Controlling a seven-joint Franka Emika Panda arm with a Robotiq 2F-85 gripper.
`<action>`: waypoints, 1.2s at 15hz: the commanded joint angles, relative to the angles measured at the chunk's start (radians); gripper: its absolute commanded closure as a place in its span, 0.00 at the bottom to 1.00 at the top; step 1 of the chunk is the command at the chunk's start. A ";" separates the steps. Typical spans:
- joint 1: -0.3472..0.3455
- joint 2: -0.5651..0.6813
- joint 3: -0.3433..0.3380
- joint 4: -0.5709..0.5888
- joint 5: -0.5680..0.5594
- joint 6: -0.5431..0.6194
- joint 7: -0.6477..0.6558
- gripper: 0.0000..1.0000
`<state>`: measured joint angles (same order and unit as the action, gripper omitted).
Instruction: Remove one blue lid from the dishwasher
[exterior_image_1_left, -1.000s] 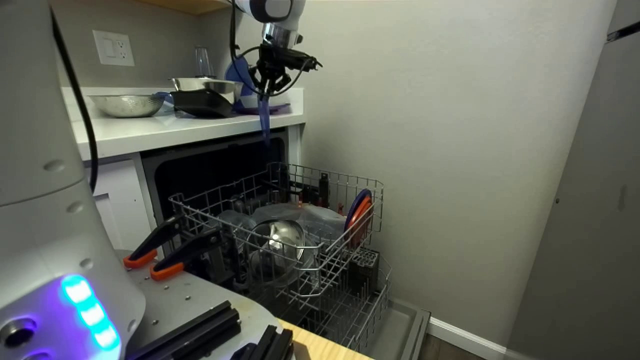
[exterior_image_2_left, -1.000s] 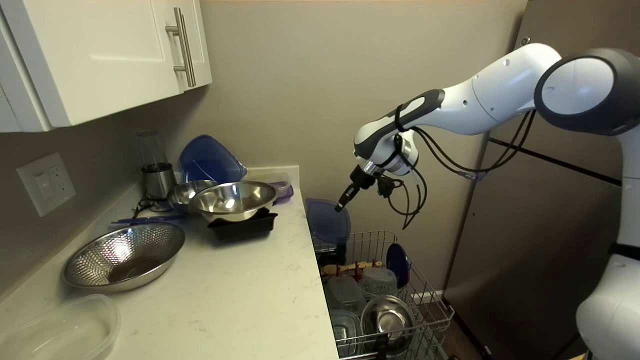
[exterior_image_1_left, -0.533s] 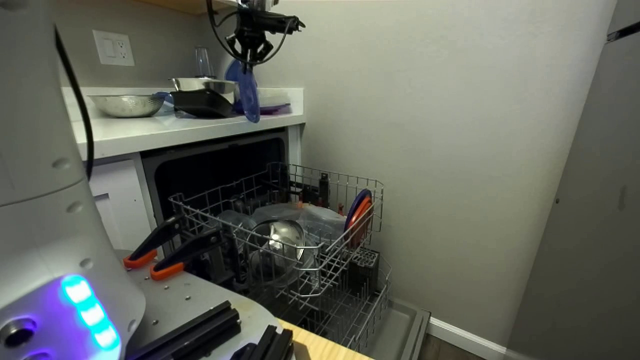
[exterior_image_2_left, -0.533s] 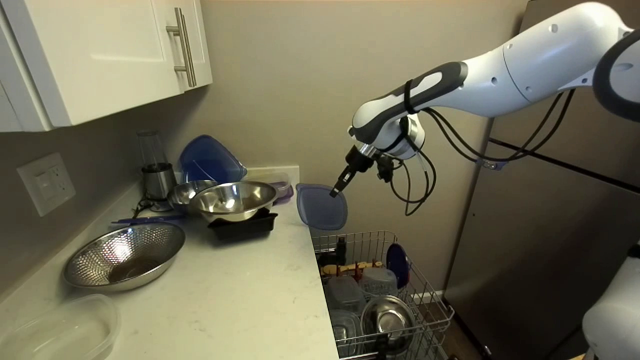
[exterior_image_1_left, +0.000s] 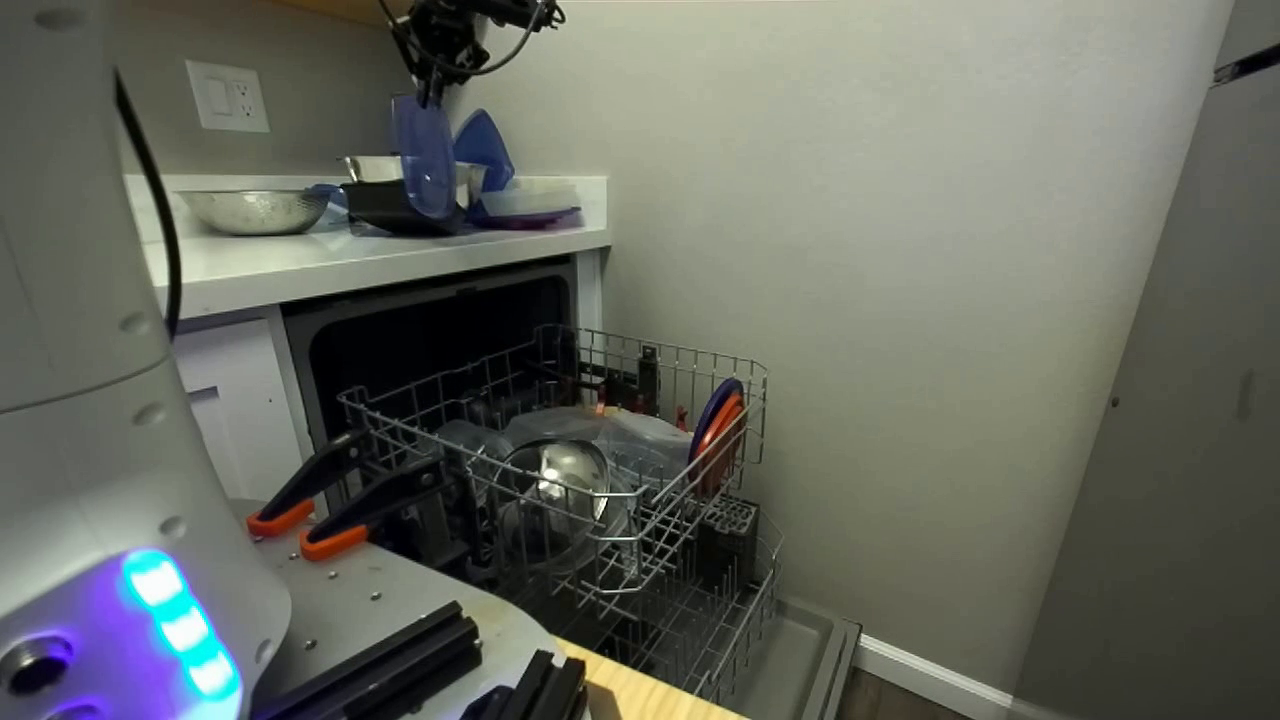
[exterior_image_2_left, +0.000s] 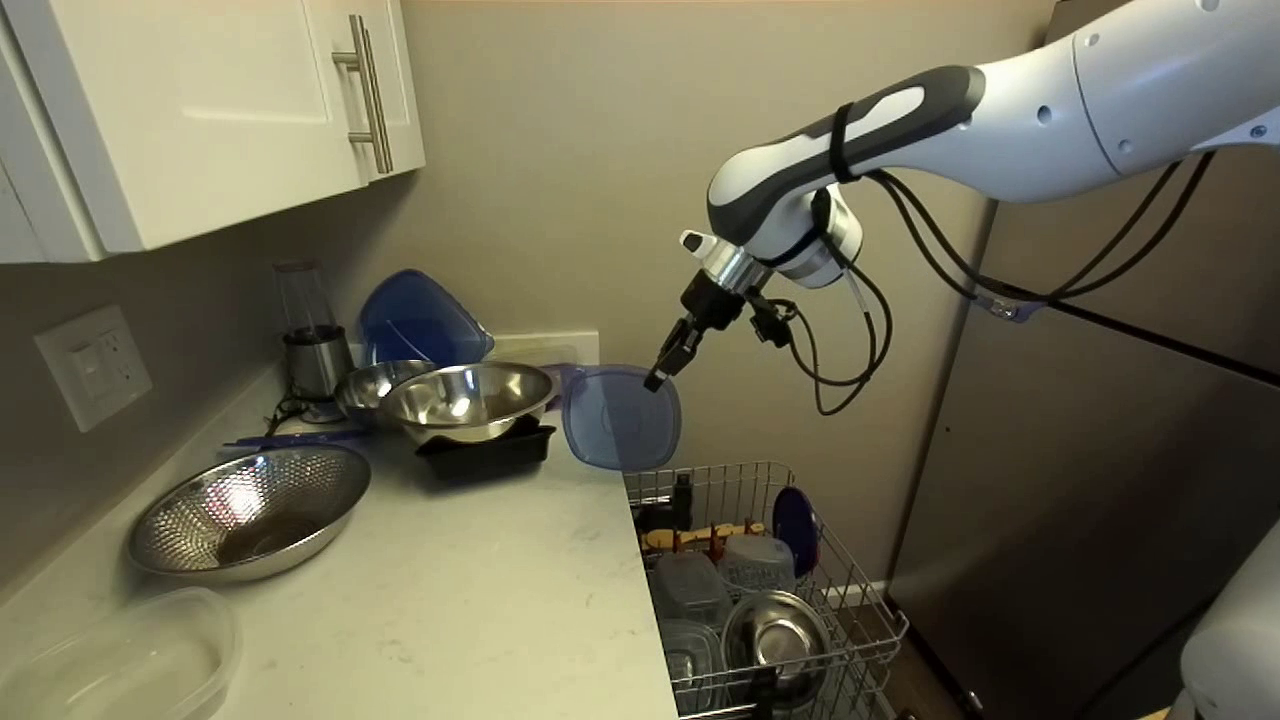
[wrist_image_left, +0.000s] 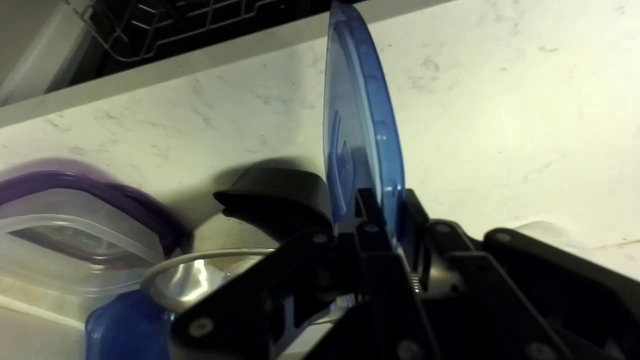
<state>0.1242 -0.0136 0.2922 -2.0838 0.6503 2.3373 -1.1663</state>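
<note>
My gripper (exterior_image_1_left: 428, 96) is shut on the edge of a translucent blue lid (exterior_image_1_left: 430, 165). In the wrist view the lid (wrist_image_left: 382, 120) stands on edge between the fingertips (wrist_image_left: 392, 205), with the white counter behind it. In an exterior view the lid (exterior_image_2_left: 615, 425) hangs below the gripper (exterior_image_2_left: 658, 380), near the counter's edge; its height above the counter is hard to tell. The dishwasher (exterior_image_1_left: 430, 330) is open with its upper rack pulled out. A dark blue round lid (exterior_image_1_left: 710, 415) stands in that rack beside orange ones; it also shows from above (exterior_image_2_left: 795, 530).
On the counter (exterior_image_2_left: 480, 600) stand a steel bowl (exterior_image_2_left: 465, 395) over a black tray (exterior_image_2_left: 490, 455), a colander (exterior_image_2_left: 250, 510), a clear container (exterior_image_2_left: 120, 660) and another blue lid (exterior_image_2_left: 420, 315) against the wall. A wall cabinet (exterior_image_2_left: 230, 110) hangs above.
My gripper has risen and moved toward the counter, carrying the blue lid up from the dishwasher rack area to the counter's edge. The rack and counter items have not moved.
</note>
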 joint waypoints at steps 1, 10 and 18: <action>0.013 0.036 -0.069 0.097 0.094 -0.211 -0.076 0.97; -0.003 0.343 -0.092 0.365 0.176 -0.475 -0.057 0.97; -0.019 0.648 -0.052 0.628 0.230 -0.756 -0.047 0.97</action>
<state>0.1185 0.5280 0.2175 -1.5656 0.8542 1.6772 -1.2046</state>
